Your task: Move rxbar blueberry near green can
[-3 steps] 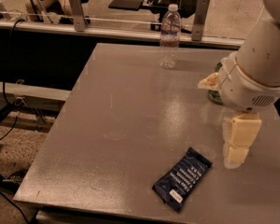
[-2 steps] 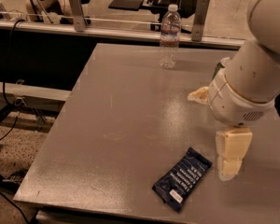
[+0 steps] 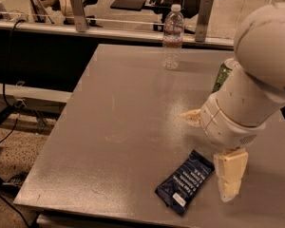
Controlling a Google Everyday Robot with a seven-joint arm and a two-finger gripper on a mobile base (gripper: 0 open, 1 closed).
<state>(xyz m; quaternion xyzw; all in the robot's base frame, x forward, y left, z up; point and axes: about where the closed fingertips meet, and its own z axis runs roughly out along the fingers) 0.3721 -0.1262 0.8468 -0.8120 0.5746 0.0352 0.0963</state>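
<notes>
The rxbar blueberry [image 3: 185, 182], a flat dark navy wrapper with white lettering, lies near the table's front edge, angled. My gripper [image 3: 209, 153] hangs just right of and above it, open and empty. One cream finger [image 3: 230, 175] points down beside the bar's right end, and the other [image 3: 191, 117] sticks out to the left. The green can [image 3: 223, 76] stands at the right side of the table. It is mostly hidden behind my white arm [image 3: 256, 80], with only its left edge showing.
A clear plastic water bottle [image 3: 172, 37] stands near the table's far edge. The grey table [image 3: 123, 118] ends at the front edge just below the bar and at a left edge over the floor. Rails and cables lie beyond the back and left.
My arm has swung left and lower, bringing the gripper closer to the bar's right end. The bar, the can and the bottle have not moved.
</notes>
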